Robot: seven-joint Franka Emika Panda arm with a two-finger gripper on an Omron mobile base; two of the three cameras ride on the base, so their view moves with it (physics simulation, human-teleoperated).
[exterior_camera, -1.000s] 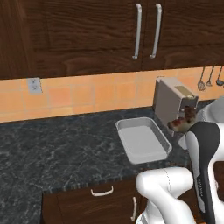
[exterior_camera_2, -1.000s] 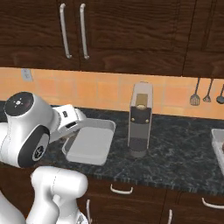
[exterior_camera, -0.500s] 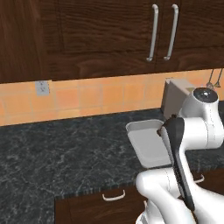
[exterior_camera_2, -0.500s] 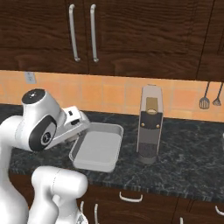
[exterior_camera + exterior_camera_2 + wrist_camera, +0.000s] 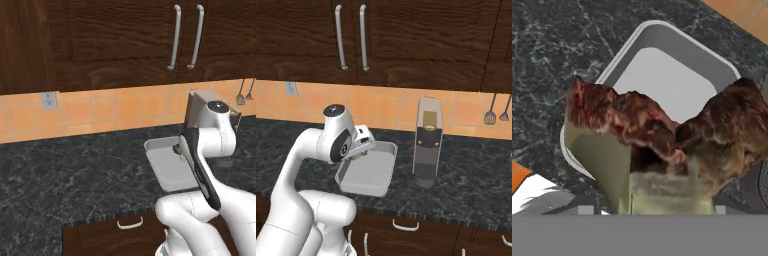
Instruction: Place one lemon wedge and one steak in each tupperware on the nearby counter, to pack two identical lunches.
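From the left base camera we see the tupperware (image 5: 165,167) lying on the bench (image 5: 75,175), its long axis running away from the backsplash, our arm folded over its right side. From the right base camera, our gripper (image 5: 362,150) hangs over the tray's far-left rim. Through the hand camera, we find the steak (image 5: 662,130) pinched between our fingers, stretched across the view above the tupperware.
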